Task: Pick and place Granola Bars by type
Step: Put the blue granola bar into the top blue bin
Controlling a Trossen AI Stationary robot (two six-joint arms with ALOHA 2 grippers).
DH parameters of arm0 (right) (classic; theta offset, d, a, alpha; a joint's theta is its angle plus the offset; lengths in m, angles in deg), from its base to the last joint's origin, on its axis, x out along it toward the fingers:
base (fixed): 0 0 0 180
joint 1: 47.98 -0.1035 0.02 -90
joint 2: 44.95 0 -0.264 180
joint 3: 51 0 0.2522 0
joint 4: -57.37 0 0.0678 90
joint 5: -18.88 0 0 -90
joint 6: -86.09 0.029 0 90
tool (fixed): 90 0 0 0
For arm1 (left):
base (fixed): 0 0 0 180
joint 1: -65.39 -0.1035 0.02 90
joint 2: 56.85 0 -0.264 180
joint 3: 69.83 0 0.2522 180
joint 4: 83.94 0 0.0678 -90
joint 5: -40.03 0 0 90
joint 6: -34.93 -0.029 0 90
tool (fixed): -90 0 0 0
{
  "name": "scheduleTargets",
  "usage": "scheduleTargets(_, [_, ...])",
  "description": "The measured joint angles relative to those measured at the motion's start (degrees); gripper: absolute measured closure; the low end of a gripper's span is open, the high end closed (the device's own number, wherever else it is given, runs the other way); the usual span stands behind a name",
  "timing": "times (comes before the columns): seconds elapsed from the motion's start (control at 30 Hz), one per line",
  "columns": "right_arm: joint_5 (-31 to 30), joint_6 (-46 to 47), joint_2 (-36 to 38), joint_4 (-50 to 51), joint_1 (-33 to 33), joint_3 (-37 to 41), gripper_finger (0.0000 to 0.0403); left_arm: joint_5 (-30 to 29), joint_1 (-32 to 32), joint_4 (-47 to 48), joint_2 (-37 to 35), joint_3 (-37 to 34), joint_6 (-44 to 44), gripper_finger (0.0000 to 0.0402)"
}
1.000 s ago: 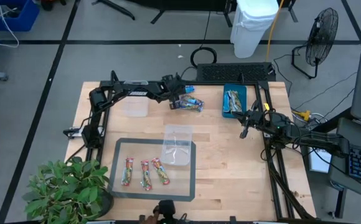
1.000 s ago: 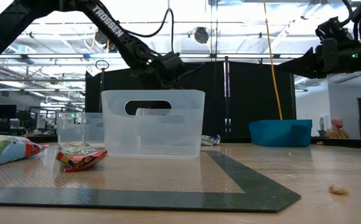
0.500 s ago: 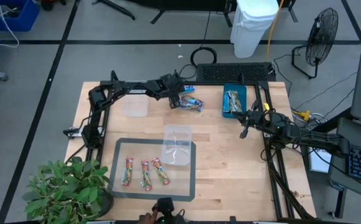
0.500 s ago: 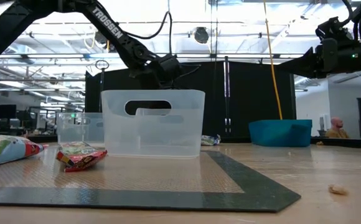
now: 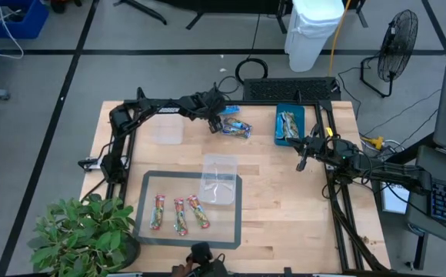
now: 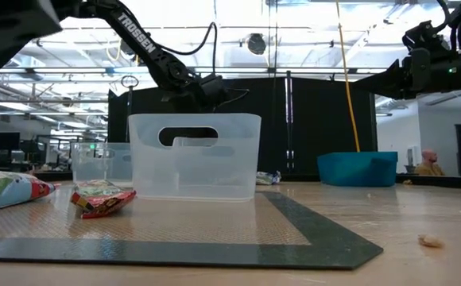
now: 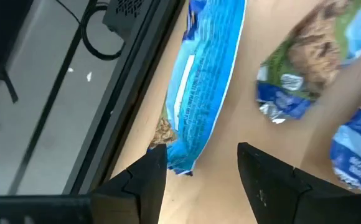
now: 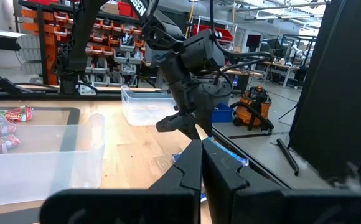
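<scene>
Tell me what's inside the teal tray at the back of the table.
The teal tray holds a few blue-and-white wrapped bars lying lengthwise, seen from the high view. From the low view its wall hides them, so an exact count and anything beneath them stay unclear.

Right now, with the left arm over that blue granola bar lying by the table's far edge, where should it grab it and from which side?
Judging from the left wrist view, grip the blue bar across its narrow width near the middle, coming straight down. It lies flat and long on the wood, so only its two long edges offer a pinch. The left gripper hangs open just off one crimped end and would need to shift along the bar first.
</scene>
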Motion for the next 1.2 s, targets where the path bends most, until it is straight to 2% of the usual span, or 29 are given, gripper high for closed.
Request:
scheduleTargets(0.13, [0.00, 0.00, 0.02, -0.01, -0.01, 0.00, 0.0399, 1.24, -0.67, 0.40, 0.00, 0.00, 1.23, 0.0208])
scheduleTargets(0.27, [0.00, 0.00, 0.01, -0.01, 0.00, 0.00, 0.0399, 2.71, -1.33, 1.52, 0.00, 0.00, 1.30, 0.0237])
scheduleTargets(0.33, [0.00, 0.00, 0.00, 0.02, 0.01, 0.00, 0.0399, 3.14, -1.42, 1.70, 0.00, 0.00, 1.31, 0.0263])
scheduleTargets(0.47, [0.00, 0.00, 0.00, -0.01, 0.00, 0.00, 0.0399, -1.47, -1.35, 1.55, 0.00, 0.00, 1.40, 0.0325])
scheduleTargets(0.6, [0.00, 0.00, 0.00, -0.01, 0.00, 0.00, 0.0399, -0.75, -2.00, 0.13, 0.00, 0.00, 3.45, 0.0389])
scheduleTargets(0.83, [0.00, 0.00, 0.00, -0.01, 0.01, 0.00, 0.0399, 3.56, -2.43, -0.80, 0.00, 0.00, 4.12, 0.0398])
scheduleTargets(1.07, [0.00, 0.00, 0.00, -0.01, -0.02, 0.00, 0.0399, -1.83, 0.09, -0.80, -0.07, -0.01, 1.91, 0.0399])
scheduleTargets(1.2, [0.00, 0.00, 0.00, 0.00, 0.00, 0.00, 0.0399, -3.00, 2.25, -0.78, -1.68, -0.04, 1.59, 0.0400])
